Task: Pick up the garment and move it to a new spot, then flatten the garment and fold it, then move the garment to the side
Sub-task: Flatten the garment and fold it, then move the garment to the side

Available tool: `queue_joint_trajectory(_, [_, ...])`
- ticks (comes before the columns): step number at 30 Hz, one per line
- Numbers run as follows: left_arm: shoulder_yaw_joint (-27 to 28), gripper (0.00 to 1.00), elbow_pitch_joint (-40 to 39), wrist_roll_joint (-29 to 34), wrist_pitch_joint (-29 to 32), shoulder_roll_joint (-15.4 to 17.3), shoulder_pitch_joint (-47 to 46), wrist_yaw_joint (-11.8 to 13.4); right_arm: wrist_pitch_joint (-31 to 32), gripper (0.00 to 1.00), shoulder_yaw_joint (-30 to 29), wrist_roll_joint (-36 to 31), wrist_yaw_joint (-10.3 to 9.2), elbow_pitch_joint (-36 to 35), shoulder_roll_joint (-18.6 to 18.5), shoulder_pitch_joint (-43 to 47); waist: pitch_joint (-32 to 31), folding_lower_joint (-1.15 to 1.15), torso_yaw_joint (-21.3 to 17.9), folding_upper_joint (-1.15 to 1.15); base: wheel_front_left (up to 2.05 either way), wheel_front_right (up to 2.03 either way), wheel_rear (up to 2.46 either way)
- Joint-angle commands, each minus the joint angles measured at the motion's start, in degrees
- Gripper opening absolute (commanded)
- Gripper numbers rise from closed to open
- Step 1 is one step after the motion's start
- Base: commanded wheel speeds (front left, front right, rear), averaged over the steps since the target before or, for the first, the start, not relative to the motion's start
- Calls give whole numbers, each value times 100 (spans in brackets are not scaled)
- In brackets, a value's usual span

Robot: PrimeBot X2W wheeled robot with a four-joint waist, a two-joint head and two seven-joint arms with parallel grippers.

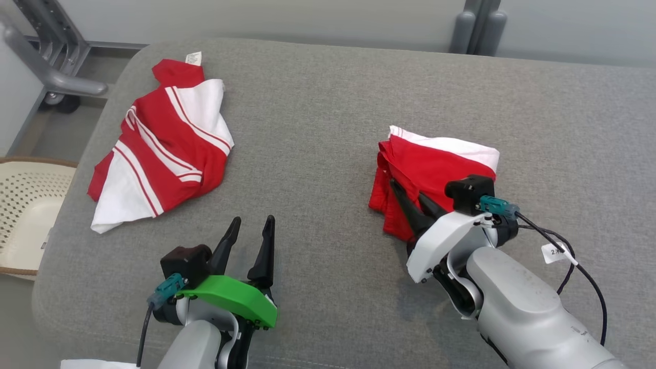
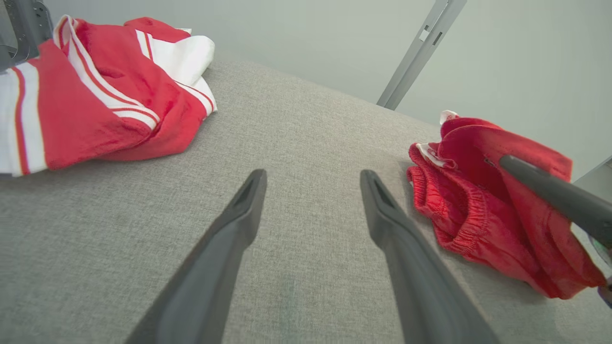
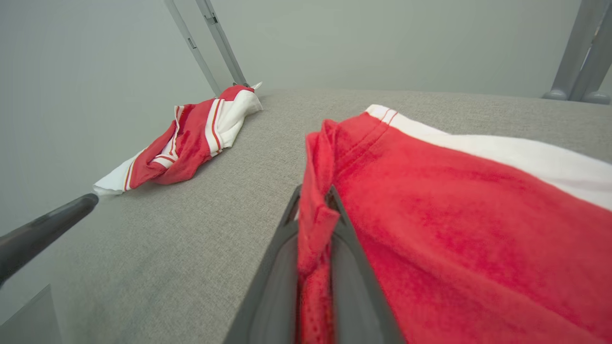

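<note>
in the right wrist view the folded red garment (image 3: 454, 229) runs off the right and bottom edges, and the cloth pinched in the right gripper (image 3: 314, 191) blurs near the bottom. the striped garment (image 2: 71, 105) is cut by the left wrist view's left edge. its label (image 1: 193, 58) and the cable tag (image 1: 555, 252) are too small to read. the cream basket (image 1: 25, 205) is cut by the head view's left edge.

Right fingers (image 1: 405, 202) pinch the folded red garment (image 1: 435, 164); left fingers (image 1: 265, 251) stand spread above the grey worktop (image 1: 318, 128).
</note>
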Motion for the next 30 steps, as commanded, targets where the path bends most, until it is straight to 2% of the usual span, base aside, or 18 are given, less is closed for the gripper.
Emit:
queue_joint_trajectory(1, [22, 100, -11, 29, -2, 26, 57, 14, -1, 88, 2, 50, -2, 78, 12, -55, 9, 0, 125, 0, 0, 0, 0])
queue_joint_trajectory(2, [36, 100, -12, 38, -2, 25, 69, 14, -1, 100, 14, 110, -2, 120, 50, -63, 13, 0, 139, 0, 0, 0, 0])
queue_joint_trajectory(6, [101, 100, -49, 40, -2, 25, 109, 60, -1, 100, -151, 221, -2, -116, 30, -63, 22, 0, 99, 0, 0, 0, 0])
queue_joint_trajectory(12, [196, 100, -93, 101, -2, 26, 124, 70, 0, 100, -1272, 165, -2, -836, -167, 384, 32, 0, -132, 0, 0, 0, 0])
queue_joint_trajectory(15, [167, 100, -138, 60, -2, 28, 56, 70, -1, 100, -1774, 122, -2, -646, -252, 761, 61, 0, -205, 0, 0, 0, 0])
queue_joint_trajectory(20, [134, 100, -198, 49, -2, 27, -14, 89, -1, 100, -1948, 59, -2, -268, -290, 972, 131, 0, -204, 0, 0, 0, 0])
queue_joint_trajectory(30, [83, 100, -238, 95, -2, 27, -118, 75, 0, 100, -2156, 161, -2, 430, -82, 783, 326, 0, 86, 0, 0, 0, 0])
